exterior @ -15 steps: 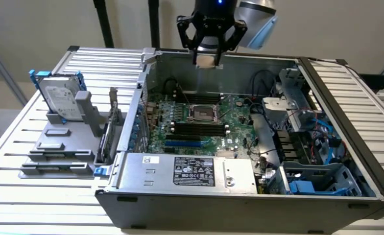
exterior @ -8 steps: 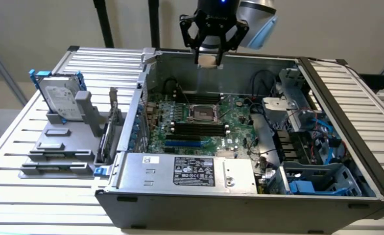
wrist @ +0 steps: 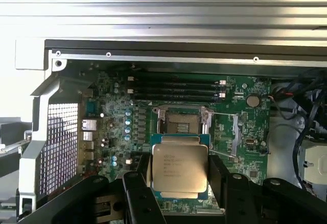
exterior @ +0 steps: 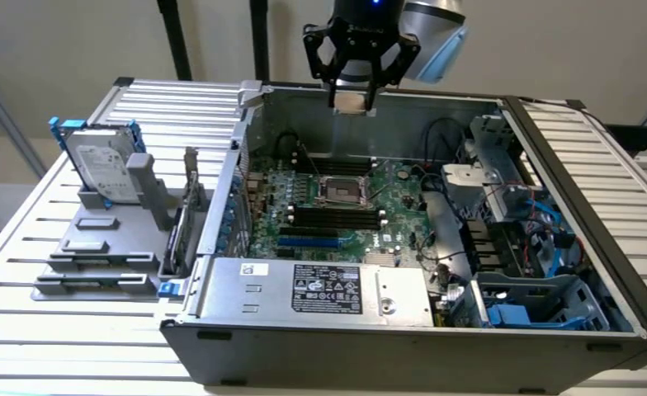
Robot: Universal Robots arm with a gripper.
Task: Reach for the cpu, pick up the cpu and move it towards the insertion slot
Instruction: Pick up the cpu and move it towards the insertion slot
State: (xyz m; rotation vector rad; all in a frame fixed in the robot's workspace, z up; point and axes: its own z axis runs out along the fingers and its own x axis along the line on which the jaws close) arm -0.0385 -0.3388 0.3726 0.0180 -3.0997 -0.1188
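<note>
My gripper [exterior: 353, 101] hangs above the open computer case, over its far wall in the exterior view, shut on the cpu [exterior: 352, 100]. In the wrist view the cpu [wrist: 180, 169] is a square silver chip with a blue-green rim, held between the two black fingers [wrist: 142, 175]. The insertion slot [exterior: 340, 191], a silver-framed square socket with a dark centre, lies on the green motherboard below the gripper. In the wrist view the insertion slot [wrist: 182, 121] sits just beyond the held chip, with no gap between them.
Black memory slots [exterior: 329, 218] run beside the socket. A silver hard drive with blue rails [exterior: 101, 165] stands upright in a grey holder at the exterior view's left. The power supply [exterior: 318, 289] and blue-cabled drive bays [exterior: 533, 247] fill the case's near and right parts.
</note>
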